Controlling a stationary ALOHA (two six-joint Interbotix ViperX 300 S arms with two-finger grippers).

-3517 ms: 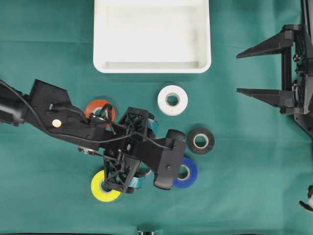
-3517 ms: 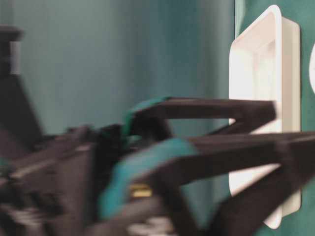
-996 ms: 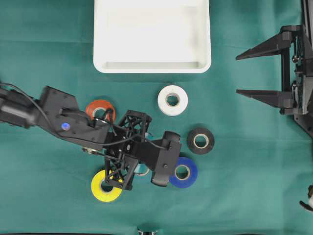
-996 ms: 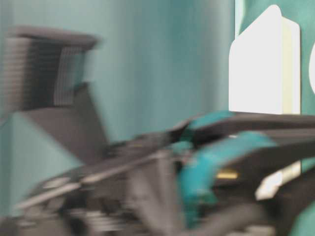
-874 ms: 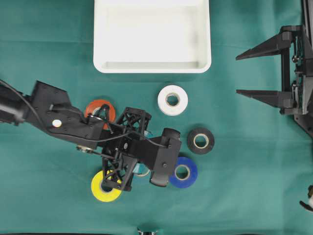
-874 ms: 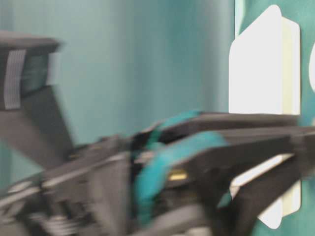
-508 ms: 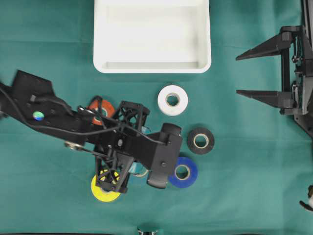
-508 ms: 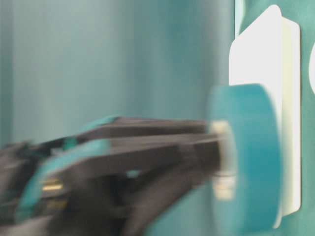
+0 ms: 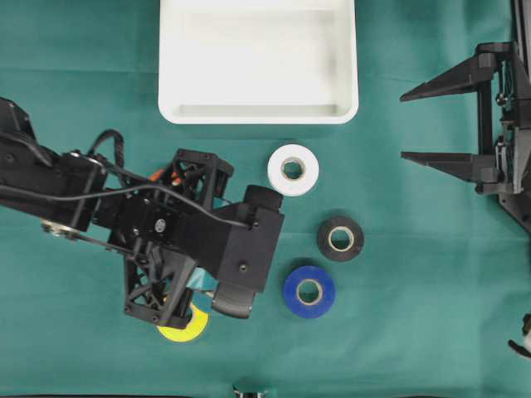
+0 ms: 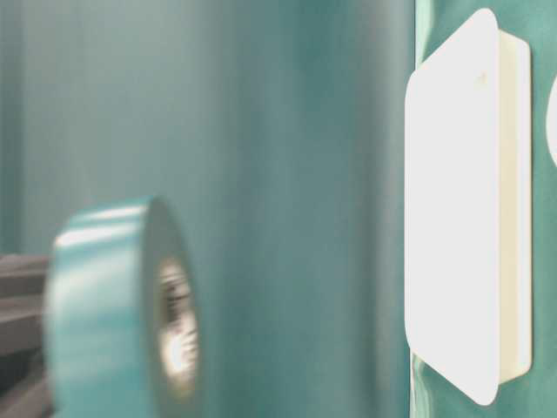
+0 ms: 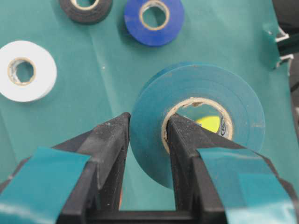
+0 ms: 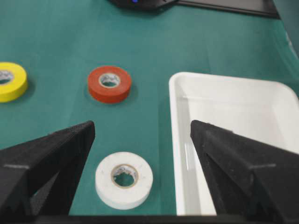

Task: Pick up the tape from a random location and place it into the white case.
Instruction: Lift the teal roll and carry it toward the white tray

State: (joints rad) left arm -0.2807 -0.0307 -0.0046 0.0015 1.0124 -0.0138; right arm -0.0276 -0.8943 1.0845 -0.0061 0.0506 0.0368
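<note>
Since a second ago the left arm has risen off the green bench (image 9: pixel 431 332), and its pincer (image 11: pixel 147 140) has carried the teal tape (image 11: pixel 205 116) up with it; the roll, earlier hidden among the others under the arm, now hangs clear of the cloth. This pincer is clamped hard on the tape, one finger against the outer face and the other through the cardboard core, so the roll's wall is pinched between them. In the table-level view the tape (image 10: pixel 122 305) stands on edge, well short of the white case (image 10: pixel 461 218).

From above, the case (image 9: pixel 257 112) lies up and to the right of the left pincer (image 9: pixel 195 286), beyond the white roll (image 9: pixel 293 169); the carry must therefore run diagonally toward the top centre. Its long axis runs left to right, giving a broad target, and the near rim has to be cleared before release.

On the bench rest the blue roll (image 9: pixel 309 291), black roll (image 9: pixel 340 239), yellow roll (image 9: pixel 189 326) and orange roll (image 12: pixel 110 84). To the right, the other pincer (image 9: pixel 448 120) is parked with jaws spread wide, holding nothing. It sits nearer the case, but the left has the tape.
</note>
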